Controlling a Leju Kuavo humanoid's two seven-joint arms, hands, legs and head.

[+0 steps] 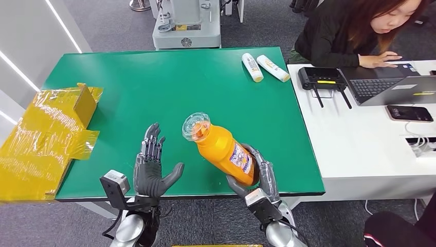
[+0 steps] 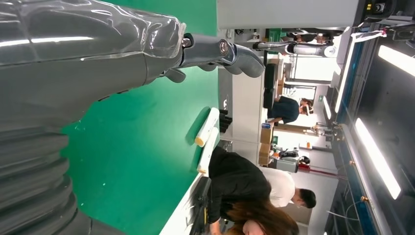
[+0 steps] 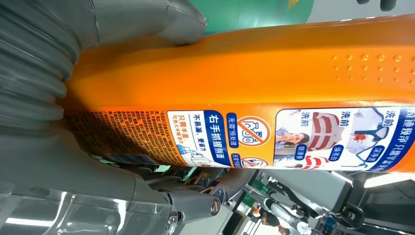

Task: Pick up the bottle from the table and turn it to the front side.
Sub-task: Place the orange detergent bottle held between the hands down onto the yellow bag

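Head view: right hand grips tilted bottle.

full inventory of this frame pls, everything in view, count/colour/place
orange bottle: 1, orange with clear cap, tilted above the table's near edge, held by right hand
white tubes: 2, white, lying side by side at the table's far right
cardboard box: 1, yellow film-wrapped, at the table's left edge
table: 1, green top
white desk: 1, white, right of the table
router: 1, black, on the desk
laptop: 1, grey, on the desk
phone: 1, black, on the desk
person: 1, dark top, seated at the desk
left hand: empty, fingers spread, near edge
right hand: grips the bottle's lower body
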